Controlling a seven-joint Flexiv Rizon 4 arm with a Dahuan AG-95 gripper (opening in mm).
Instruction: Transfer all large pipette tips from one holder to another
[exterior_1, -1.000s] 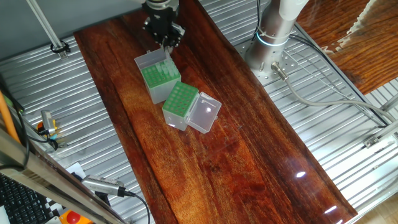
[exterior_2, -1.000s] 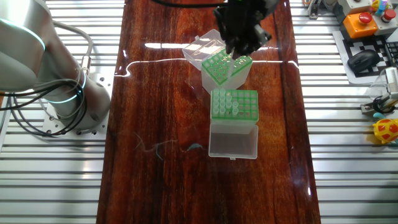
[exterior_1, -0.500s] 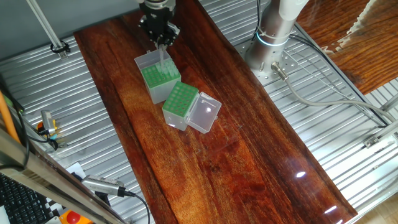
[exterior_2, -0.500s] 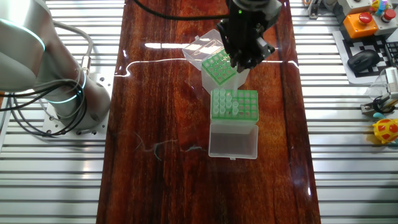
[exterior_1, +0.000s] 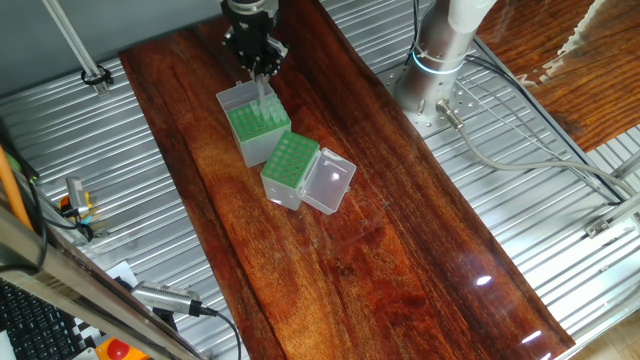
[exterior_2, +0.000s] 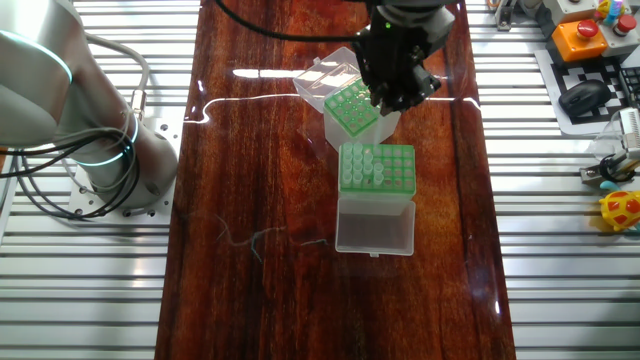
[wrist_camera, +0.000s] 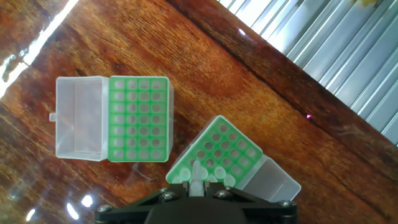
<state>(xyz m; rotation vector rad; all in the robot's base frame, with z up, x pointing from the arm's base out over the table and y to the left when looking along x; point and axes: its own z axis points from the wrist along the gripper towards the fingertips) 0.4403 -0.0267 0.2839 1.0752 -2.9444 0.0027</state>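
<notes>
Fingers: closed on one tip (wrist_camera: 198, 174), gripped at its wide end. The point hangs straight down. Only the lower edge of the gripper (wrist_camera: 198, 185) shows in the hand view, so pad contact cannot be checked there. One fixed view shows the tip hanging free below the gripper (exterior_1: 258, 68).

Position: the tip stands above the grey box (wrist_camera: 227, 149), over the outer row of its green rack. It appears clear of the rack, not seated. Judged step: carrying a tip to a hole in this box. The upright hold suits a straight descent.

Source: the white box (wrist_camera: 138, 118) lies just beside the grey box, corner towards corner. Whether they touch cannot be told. Whitish tips show in part of its rack in the other fixed view.

Clearances: each lid is folded open on the side away from the other box. The white lid (wrist_camera: 78, 118) and grey lid (wrist_camera: 273, 180) leave both racks unobstructed from above. The target hole is near the rack's edge, so little sideways margin. Bare table (wrist_camera: 249, 81) surrounds both boxes.
</notes>
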